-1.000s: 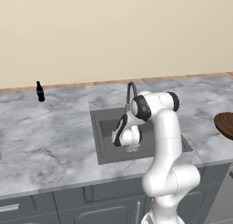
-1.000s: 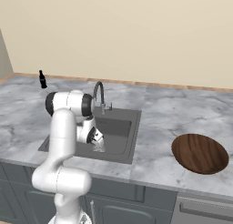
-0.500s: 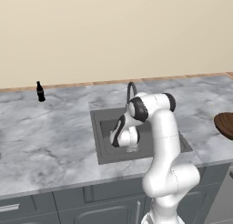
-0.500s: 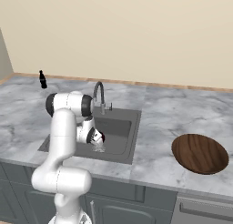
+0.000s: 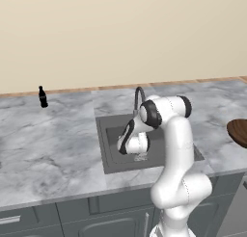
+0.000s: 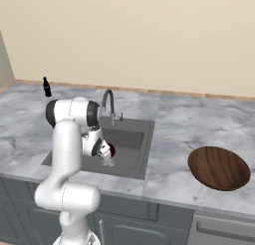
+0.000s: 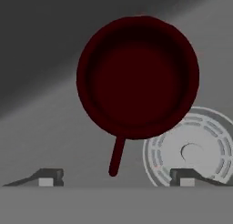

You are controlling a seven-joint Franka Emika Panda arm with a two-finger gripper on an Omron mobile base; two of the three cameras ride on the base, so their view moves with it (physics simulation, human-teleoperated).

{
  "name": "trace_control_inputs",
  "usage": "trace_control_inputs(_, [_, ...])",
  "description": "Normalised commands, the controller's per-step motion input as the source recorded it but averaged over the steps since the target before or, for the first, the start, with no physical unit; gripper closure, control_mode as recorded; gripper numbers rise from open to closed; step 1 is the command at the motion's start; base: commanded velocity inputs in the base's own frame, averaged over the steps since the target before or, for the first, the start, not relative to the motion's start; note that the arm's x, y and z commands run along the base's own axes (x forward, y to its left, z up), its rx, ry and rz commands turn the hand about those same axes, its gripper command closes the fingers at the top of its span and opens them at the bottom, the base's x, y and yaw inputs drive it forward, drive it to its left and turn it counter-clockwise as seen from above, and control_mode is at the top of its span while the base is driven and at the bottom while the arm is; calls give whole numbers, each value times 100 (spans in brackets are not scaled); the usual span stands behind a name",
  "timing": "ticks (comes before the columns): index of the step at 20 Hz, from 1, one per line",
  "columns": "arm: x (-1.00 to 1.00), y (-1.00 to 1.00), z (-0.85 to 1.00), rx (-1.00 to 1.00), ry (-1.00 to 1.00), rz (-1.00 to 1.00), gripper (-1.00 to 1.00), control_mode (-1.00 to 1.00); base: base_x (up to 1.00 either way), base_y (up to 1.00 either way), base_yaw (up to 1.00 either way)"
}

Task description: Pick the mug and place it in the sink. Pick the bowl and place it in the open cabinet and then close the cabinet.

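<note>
Grey marble tabletop (image 5: 48,149) in the left base view, sink (image 5: 108,135) cut into the middle of it, faucet (image 5: 138,94) at its back edge. Arm is folded down into the basin with the gripper (image 5: 140,155) low over the sink floor. Can't tell the finger state from this side. Edge of the bowl (image 5: 239,131) sits on the tabletop at far right, and a small black bottle (image 5: 43,97) stands far left by the wall.

Right base view: gripper (image 6: 107,159) is inside the sink (image 6: 134,134), with a dark red patch just beside the hand that reads as the mug (image 6: 111,150). Bowl (image 6: 219,168) lies flat on the tabletop, well apart from the sink and untouched.

Hand view looks straight down. Mug (image 7: 136,77) stands upright on the sink floor, showing a dark red inside. It sits just beside the round drain (image 7: 200,150) and overlaps its rim in the picture. Its handle (image 7: 117,155) points back toward the gripper (image 7: 116,178). Fingers (image 7: 50,176) are spread wide and pinch nothing, with only the handle tip near the gap.

Judgement: mug step isn't done yet. The mug is likely light, rigid and a bit slick, so to grasp it, pinch the rim wall, not the thin handle. The bowl is wide, shallow and stiff; take it by the rim edge and expect it to tilt.
</note>
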Motion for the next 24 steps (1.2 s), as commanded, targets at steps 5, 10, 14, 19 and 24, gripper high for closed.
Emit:
trace_control_inputs(5, [-55,-10,58,0,-25,-3,-100,-100,0,0,0])
trace_control_inputs(10, [-59,-1,66,0,-30,0,-100,-100,0,0,0])
trace_control_inputs(14, [-33,-13,94,0,-16,0,-100,-100,0,0,0])
trace_control_inputs(19, [-22,-9,100,0,-1,1,-100,-100,0,0,0])
trace_control_inputs(24, [-15,0,100,-2,1,0,-100,-100,0,0,0])
